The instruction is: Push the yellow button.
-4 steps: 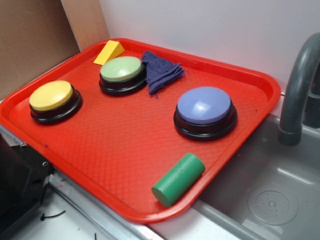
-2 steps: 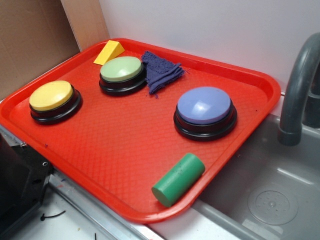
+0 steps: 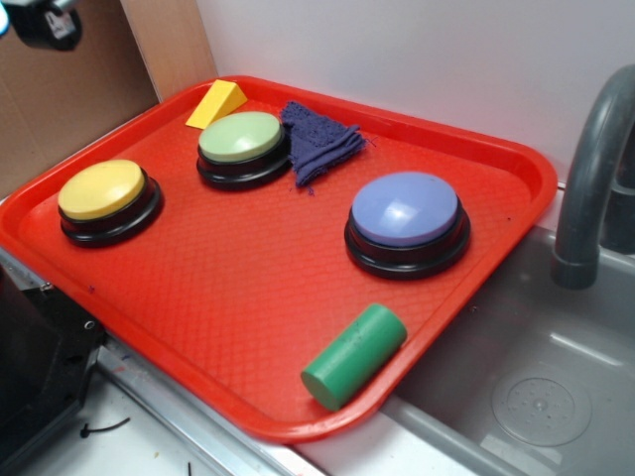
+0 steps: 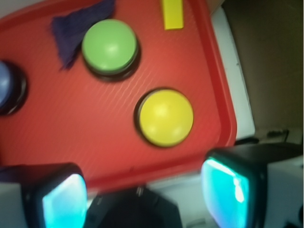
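One red tray [image 3: 496,159] sits beside a grey sink [image 3: 536,377] and faucet [image 3: 590,178], against a white wall. It carries three buttons, one wedge [image 3: 216,103], one cloth [image 3: 319,142], one green cylinder [image 3: 354,355]. The yellow button [image 4: 165,118], matte dome on black base, lies just ahead of the jaws, which stand wide apart, holding nothing.
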`<move>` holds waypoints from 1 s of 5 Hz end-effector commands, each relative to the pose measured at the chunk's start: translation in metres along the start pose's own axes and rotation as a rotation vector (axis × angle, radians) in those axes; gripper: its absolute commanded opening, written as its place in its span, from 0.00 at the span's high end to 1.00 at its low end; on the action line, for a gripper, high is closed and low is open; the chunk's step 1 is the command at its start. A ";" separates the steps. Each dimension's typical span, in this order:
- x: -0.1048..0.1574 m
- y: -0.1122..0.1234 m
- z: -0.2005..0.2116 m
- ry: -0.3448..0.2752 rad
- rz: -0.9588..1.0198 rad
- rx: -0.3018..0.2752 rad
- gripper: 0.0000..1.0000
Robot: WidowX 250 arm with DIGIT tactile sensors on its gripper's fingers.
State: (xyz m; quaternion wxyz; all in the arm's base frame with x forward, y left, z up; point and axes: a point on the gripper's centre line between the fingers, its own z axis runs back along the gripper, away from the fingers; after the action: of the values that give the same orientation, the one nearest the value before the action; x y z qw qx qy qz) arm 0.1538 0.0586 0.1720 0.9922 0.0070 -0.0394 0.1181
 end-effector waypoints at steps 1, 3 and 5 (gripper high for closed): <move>0.000 0.035 -0.065 0.023 0.020 0.050 0.00; 0.002 0.041 -0.096 0.010 -0.012 0.071 0.00; 0.006 0.034 -0.127 0.046 -0.051 0.066 0.00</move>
State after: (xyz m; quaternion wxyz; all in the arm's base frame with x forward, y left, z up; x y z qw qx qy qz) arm 0.1630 0.0918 0.0485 0.9952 0.0373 -0.0127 0.0898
